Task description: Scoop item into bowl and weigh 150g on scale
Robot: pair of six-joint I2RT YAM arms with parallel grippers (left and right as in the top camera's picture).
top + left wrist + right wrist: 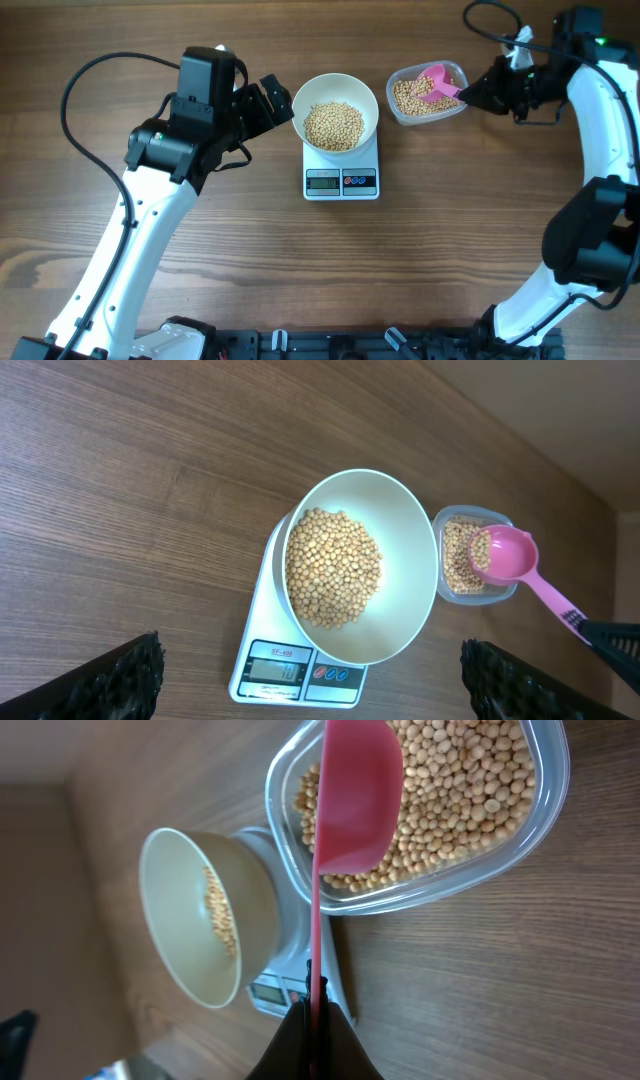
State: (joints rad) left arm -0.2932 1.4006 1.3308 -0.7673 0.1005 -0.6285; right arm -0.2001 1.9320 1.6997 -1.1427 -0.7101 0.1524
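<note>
Pink scoop (pixel 355 790), seen from the right wrist: its thin handle runs straight out from the right hand (pixel 312 1025), whose fingers are clamped shut on the handle's end. The cup of the scoop sits ahead of the fingertips, over the clear tub (pixel 440 890) of beans (pixel 470 790). From the left wrist the cup is seen to hold beans, though its far side is hidden.

Beyond the tub, farther out along nearly the same line as the handle, stands the white bowl (pixel 335 85). It rests squarely on the scale (pixel 341 182), and a heap of beans covers its floor. The scale's display faces the robot; its digits are too small to read.

Left hand (pixel 268 103): fingers spread wide, gripping nothing, poised just beside the bowl on the side away from the tub. It is the nearer hand to the bowl, but it carries no tool.

Governing relation: tub, then bowl, lie in sequence ahead of the right hand, with the scoop's long axis pointing roughly at both. The coming move is therefore judged to belong to the right arm: lift the loaded cup away from the tub below it, then carry the load forward past the tub's far rim to the bowl. Both vessels stand close together on the tabletop (pixel 300 270), so the carry is short.
</note>
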